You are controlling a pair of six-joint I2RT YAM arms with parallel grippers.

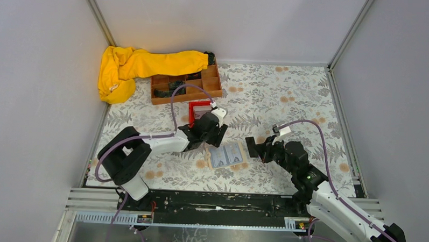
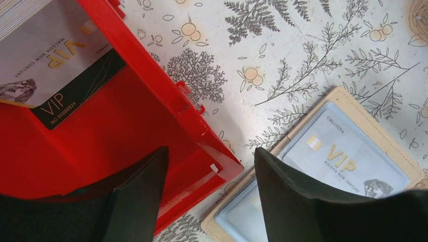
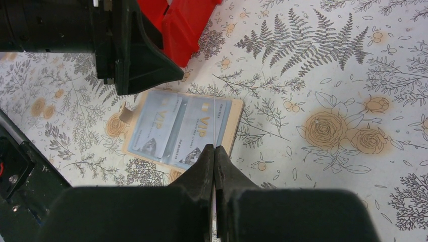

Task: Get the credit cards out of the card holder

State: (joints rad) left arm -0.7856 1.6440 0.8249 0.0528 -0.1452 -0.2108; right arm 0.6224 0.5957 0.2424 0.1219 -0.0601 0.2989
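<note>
The card holder [image 1: 226, 155] lies open on the floral cloth, its tan edge [image 2: 364, 108] framing clear pockets. Two grey VIP credit cards [image 3: 156, 126] still sit in those pockets. More credit cards [image 2: 45, 50], grey and dark, lie in the red bin [image 2: 126, 116]. My left gripper [image 2: 212, 151] hangs open over the bin's near corner, with nothing between its fingers. My right gripper [image 3: 214, 147] is shut on a thin credit card [image 3: 214, 116], seen edge-on, just right of the holder [image 3: 234, 118]. In the top view the right gripper [image 1: 251, 146] is beside the holder and the left gripper [image 1: 214, 133] is between holder and bin [image 1: 198, 111].
A brown wooden compartment tray [image 1: 186, 85] stands behind the red bin. A yellow cloth [image 1: 144, 65] drapes over its left end into the back left corner. Grey walls close in the table on three sides.
</note>
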